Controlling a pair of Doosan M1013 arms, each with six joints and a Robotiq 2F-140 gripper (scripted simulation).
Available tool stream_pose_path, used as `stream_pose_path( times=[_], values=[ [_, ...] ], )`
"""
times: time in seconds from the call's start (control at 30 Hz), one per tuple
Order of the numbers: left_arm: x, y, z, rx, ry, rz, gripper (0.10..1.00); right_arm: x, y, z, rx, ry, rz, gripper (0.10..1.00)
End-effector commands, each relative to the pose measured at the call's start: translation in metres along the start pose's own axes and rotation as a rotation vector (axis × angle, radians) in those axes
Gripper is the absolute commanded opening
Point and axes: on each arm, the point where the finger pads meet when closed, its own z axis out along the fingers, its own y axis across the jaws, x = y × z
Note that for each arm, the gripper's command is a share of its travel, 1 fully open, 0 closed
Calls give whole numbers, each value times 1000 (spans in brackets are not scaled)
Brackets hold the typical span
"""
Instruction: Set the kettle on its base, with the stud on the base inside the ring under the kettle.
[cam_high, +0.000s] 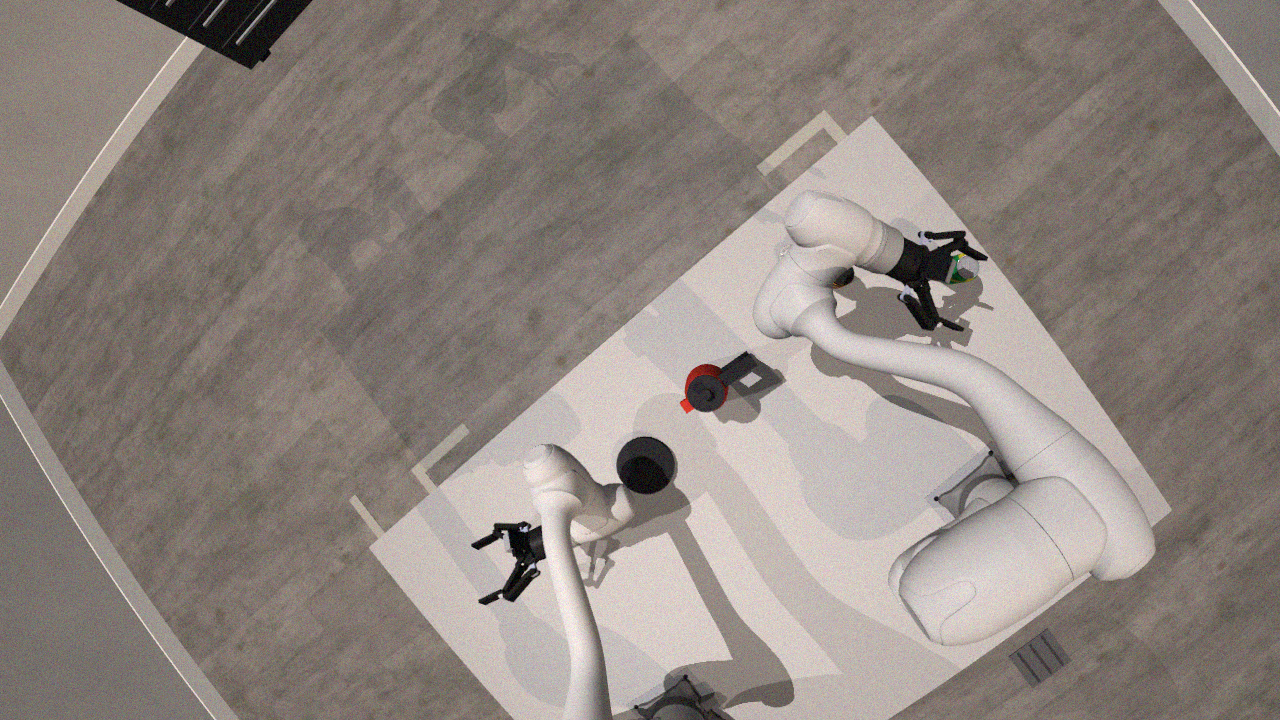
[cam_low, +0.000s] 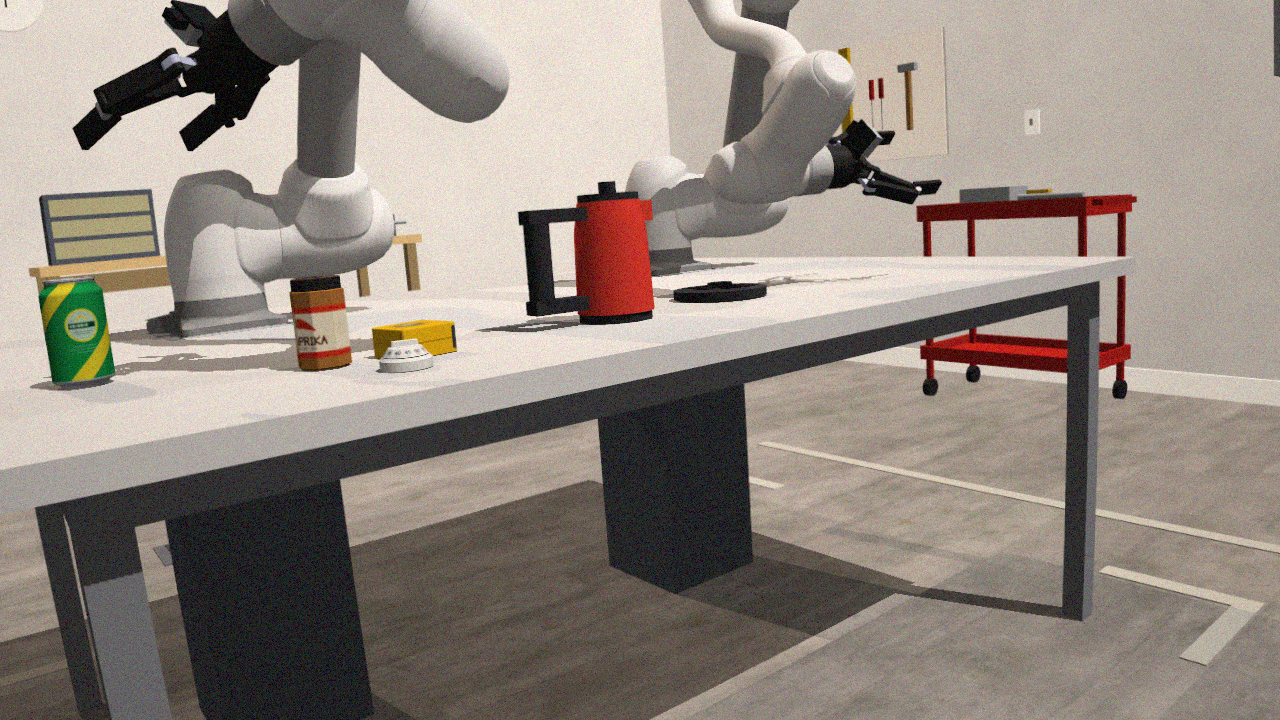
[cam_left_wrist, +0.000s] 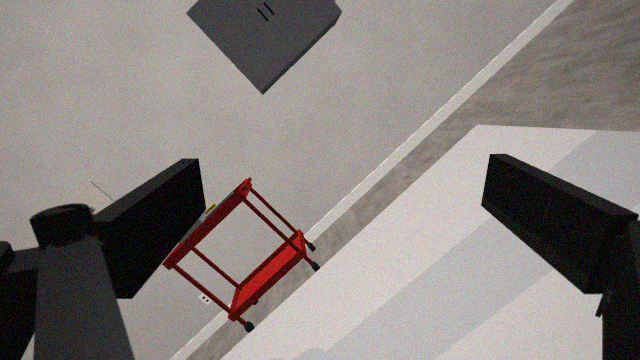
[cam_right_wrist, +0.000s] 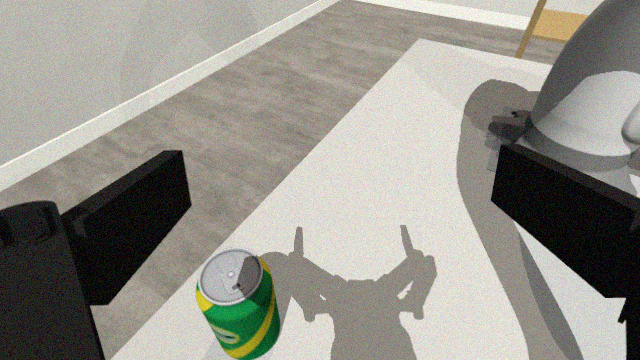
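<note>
so top cam looks straight down on the whole table (cam_high: 572, 420) (cam_low: 805, 335) (cam_left_wrist: 380, 260) (cam_right_wrist: 370, 150), exterior sits low off its edge, and both wrist cams peer out past their own fingers
</note>
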Motion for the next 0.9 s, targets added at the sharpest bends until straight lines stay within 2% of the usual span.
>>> stream_pose_path(
  times=[0.0, 0.53, 0.57, 0.87],
  values=[
    [1, -1, 0, 0, 0, -2, 1000, 1, 0, 0, 0, -1, 1, 1000],
    [1, -1, 0, 0, 0, -2, 1000, 1, 0, 0, 0, -1, 1, 1000],
    [1, -1, 0, 0, 0, -2, 522, 1, 0, 0, 0, -1, 1, 1000],
    [-1, -2, 2, 1, -19, 11, 522, 3, -3, 6, -14, -9, -19, 1000]
  ],
)
